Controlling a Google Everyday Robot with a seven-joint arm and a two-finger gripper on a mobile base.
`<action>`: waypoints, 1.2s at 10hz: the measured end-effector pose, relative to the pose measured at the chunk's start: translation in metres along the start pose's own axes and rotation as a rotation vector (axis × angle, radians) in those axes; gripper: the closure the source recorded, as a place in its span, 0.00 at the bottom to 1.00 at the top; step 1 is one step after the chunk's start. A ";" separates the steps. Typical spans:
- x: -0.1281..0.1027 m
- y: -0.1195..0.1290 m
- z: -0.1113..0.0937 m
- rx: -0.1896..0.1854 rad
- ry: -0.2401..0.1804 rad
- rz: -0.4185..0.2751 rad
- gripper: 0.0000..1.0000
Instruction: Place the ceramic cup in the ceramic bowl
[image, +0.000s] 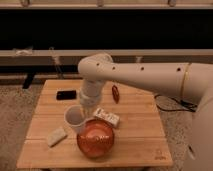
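The ceramic cup (74, 119) is small and white, and is tilted just left of the ceramic bowl's rim. The ceramic bowl (95, 139) is wide, glossy orange-red, and stands near the front edge of the wooden table (140, 135). My gripper (85, 106) reaches down from the white arm and is shut on the cup's upper right side. It holds the cup well above the table, near the bowl's left edge. The gripper's fingertips are partly hidden behind the cup.
A white bottle with markings (107, 117) lies just behind the bowl. A small dark red object (115, 93) stands behind that. A black phone (66, 94) lies at the back left. A pale flat block (56, 135) lies at the front left. Cables (172, 104) run on the floor to the right.
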 end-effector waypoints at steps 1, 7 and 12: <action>0.010 -0.010 0.004 0.003 0.003 0.034 1.00; 0.039 -0.055 0.054 0.032 0.038 0.286 0.57; 0.036 -0.073 0.084 0.085 0.064 0.345 0.20</action>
